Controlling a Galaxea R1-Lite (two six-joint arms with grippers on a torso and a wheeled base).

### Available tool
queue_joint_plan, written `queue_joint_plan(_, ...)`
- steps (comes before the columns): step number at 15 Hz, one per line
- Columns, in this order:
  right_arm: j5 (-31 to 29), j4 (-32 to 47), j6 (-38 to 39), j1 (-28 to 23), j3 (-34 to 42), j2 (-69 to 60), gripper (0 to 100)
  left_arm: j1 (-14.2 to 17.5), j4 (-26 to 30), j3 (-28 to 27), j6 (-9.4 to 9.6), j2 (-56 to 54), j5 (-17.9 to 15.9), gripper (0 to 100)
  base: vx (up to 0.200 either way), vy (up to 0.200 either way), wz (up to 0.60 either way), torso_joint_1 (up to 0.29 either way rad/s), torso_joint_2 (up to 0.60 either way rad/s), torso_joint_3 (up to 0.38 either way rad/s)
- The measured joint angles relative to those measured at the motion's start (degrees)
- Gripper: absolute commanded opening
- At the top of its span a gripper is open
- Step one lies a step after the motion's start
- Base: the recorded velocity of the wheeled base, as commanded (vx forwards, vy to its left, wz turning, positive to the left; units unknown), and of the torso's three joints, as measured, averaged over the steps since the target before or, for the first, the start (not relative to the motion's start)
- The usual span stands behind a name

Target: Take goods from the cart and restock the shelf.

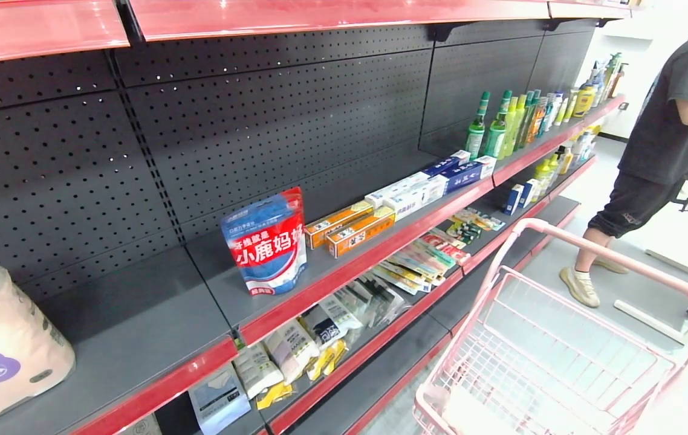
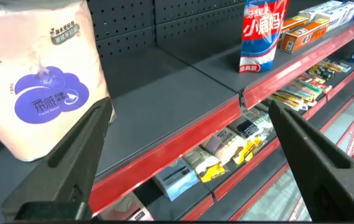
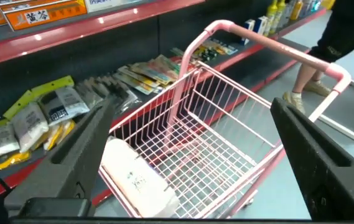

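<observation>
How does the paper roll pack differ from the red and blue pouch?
The paper roll pack is bulky and pale with a purple label; the pouch is flatter, red and blue. The pack sits at the left end of the shelf; the pouch stands farther right. Both rest on it.

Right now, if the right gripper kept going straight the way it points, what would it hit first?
Most likely the pink cart: the open right gripper aims into its wire basket. The white package inside lies off to one side and might be touched first; depth is unclear.
</observation>
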Motion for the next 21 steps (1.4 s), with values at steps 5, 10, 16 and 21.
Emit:
queue_joint_plan(5,0.2,-0.2,-0.4,0.0,0.1,0.3,100,0.0,0.0,0.0,-0.05,0.0,0.0,100,0.000,0.000,0.00,0.000,0.00,0.000)
queue_joint_plan(10,1.3,-1.8,4.1,1.3,-4.0,2.0,100,0.0,0.0,0.0,-0.05,0.0,0.0,100,0.000,0.000,0.00,0.000,0.00,0.000)
queue_joint_plan(16,2.8,-1.9,10.5,4.0,-30.8,38.6,100,0.0,0.0,0.0,-0.02,0.0,0.0,100,0.000,0.000,0.00,0.000,0.00,0.000)
queue_joint_plan(21,5.2,-1.6,3.4,8.8,-35.2,76.5,100,0.0,0.0,0.0,-0.02,0.0,0.0,100,0.000,0.000,0.00,0.000,0.00,0.000)
